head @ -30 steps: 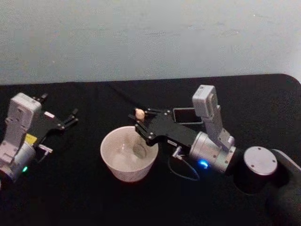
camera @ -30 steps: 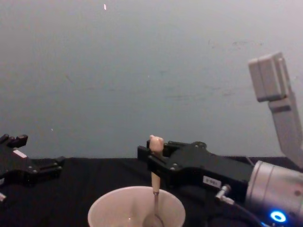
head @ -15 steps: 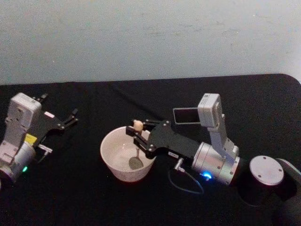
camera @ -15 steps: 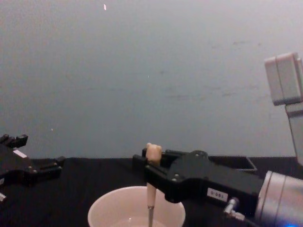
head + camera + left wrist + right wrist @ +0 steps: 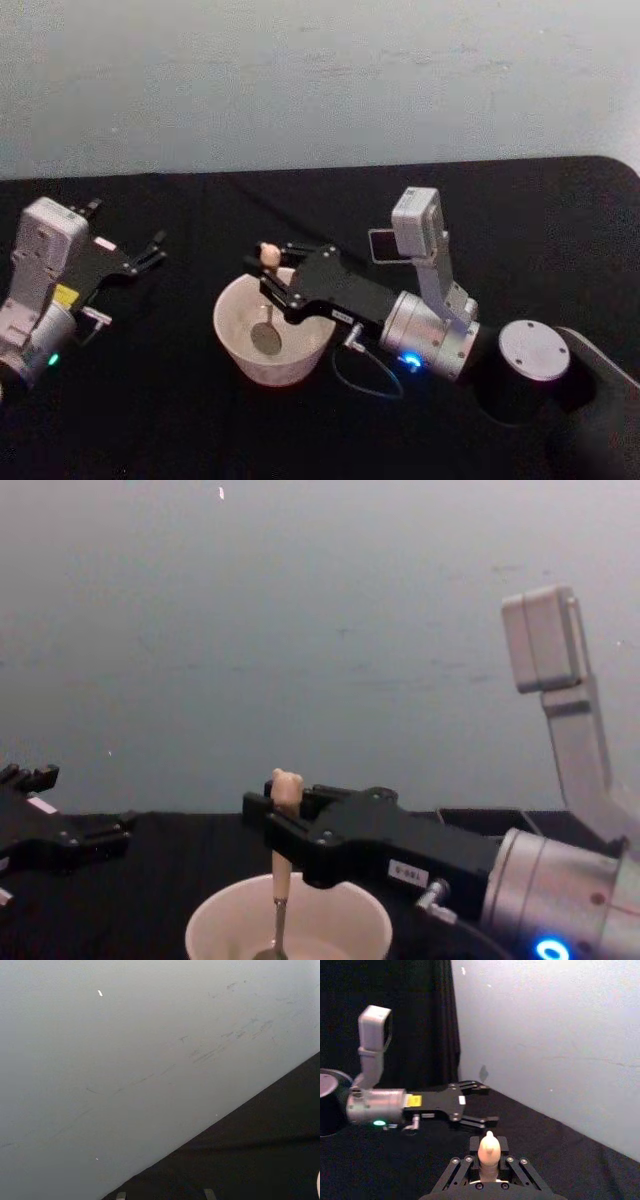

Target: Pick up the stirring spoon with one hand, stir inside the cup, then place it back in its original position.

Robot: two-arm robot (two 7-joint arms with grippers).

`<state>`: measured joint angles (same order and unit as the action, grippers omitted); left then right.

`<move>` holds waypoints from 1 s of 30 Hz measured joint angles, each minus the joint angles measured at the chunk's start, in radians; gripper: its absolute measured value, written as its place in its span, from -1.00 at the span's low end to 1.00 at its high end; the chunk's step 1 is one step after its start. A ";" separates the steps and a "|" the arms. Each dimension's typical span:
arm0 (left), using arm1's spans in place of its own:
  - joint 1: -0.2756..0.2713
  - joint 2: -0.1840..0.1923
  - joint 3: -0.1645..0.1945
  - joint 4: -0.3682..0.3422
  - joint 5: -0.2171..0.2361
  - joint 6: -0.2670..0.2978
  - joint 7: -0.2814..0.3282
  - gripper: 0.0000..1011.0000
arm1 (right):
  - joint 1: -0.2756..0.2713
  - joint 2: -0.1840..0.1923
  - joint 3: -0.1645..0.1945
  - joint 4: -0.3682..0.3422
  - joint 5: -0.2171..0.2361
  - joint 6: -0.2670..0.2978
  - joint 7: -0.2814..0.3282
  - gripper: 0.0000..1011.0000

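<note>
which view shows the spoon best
Head view: the stirring spoon, in the right gripper, shows whole, bear head to bowl inside the cup. Chest view crops its bowl; right wrist view catches its bear head. The left gripper sits far left.

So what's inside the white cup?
The stirring spoon stands in the cup, its metal bowl low inside, its handle pinched by the right gripper. The gripper covers part of the cup's inside, so anything there is hidden.

R gripper [image 5: 270, 285] holds stirring spoon [image 5: 265, 336] in cup [image 5: 272, 371]; L gripper [image 5: 126, 227] idle.
</note>
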<state>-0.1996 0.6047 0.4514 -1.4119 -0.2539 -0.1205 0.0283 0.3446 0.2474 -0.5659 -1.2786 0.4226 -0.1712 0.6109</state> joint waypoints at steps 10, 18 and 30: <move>0.000 0.000 0.000 0.000 0.000 0.000 0.000 0.98 | 0.033 -0.022 0.017 0.060 -0.022 -0.017 -0.028 -0.58; 0.000 0.000 0.000 0.000 0.000 0.000 0.000 0.98 | 0.031 -0.020 0.025 0.063 -0.029 -0.018 -0.029 -0.58; 0.000 0.000 0.000 0.000 0.000 0.000 0.000 0.98 | 0.028 -0.021 0.030 0.055 -0.035 -0.018 -0.028 -0.58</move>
<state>-0.1995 0.6047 0.4514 -1.4120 -0.2539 -0.1205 0.0283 0.3726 0.2264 -0.5356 -1.2237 0.3875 -0.1896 0.5830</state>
